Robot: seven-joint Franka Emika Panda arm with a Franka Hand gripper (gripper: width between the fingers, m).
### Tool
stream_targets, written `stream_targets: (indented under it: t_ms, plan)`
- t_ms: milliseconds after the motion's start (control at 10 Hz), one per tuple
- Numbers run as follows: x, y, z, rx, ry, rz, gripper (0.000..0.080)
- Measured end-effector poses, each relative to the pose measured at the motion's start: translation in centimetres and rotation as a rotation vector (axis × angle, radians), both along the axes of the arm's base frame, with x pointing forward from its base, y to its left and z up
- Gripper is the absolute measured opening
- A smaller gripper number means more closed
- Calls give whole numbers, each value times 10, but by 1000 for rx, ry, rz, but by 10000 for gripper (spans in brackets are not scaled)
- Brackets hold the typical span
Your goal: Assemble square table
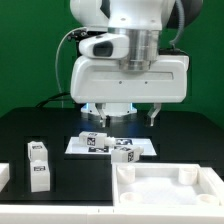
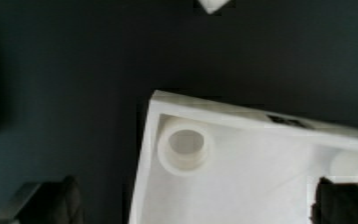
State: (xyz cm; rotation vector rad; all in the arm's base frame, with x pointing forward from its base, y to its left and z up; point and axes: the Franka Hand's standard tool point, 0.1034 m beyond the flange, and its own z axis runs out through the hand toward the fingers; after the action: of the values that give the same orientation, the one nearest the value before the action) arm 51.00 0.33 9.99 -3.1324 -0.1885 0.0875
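Nearest the camera, at the exterior view's right, the white plastic square table top [image 1: 170,186] lies flat on the black table [image 1: 30,125]. It is tray-like, with its raised rim up and round sockets showing in its corners. In the wrist view one corner of it, with a socket [image 2: 188,148], fills much of the picture.

Toward the exterior view's left stand two short white block legs [image 1: 38,165], apart from the top. Another white piece [image 1: 3,173] is cut off by the picture's edge.

Further back lies the marker board [image 1: 82,147], with two tagged white blocks [image 1: 96,140] on or just at it, probably more legs.

Behind and above these hangs the gripper [image 1: 127,117], its jaws spread wide and nothing between them.

The top looks light, stiff and smooth, so it will likely slide on the table if nudged. The thin upright rim is the sensible place to pinch, one finger inside the tray and one outside. It should be taken away from the sockets, which must stay free for the legs.
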Motion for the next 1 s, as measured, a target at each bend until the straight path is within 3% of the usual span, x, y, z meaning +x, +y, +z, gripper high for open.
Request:
stream_targets:
  t_ms: [500,900,1000]
  plan:
    - [-1,3,-2,-2,9,-320,649]
    - [-14,-24,-31,226,98,-791,649]
    - [-17,-27,-36,226,111,-851,649]
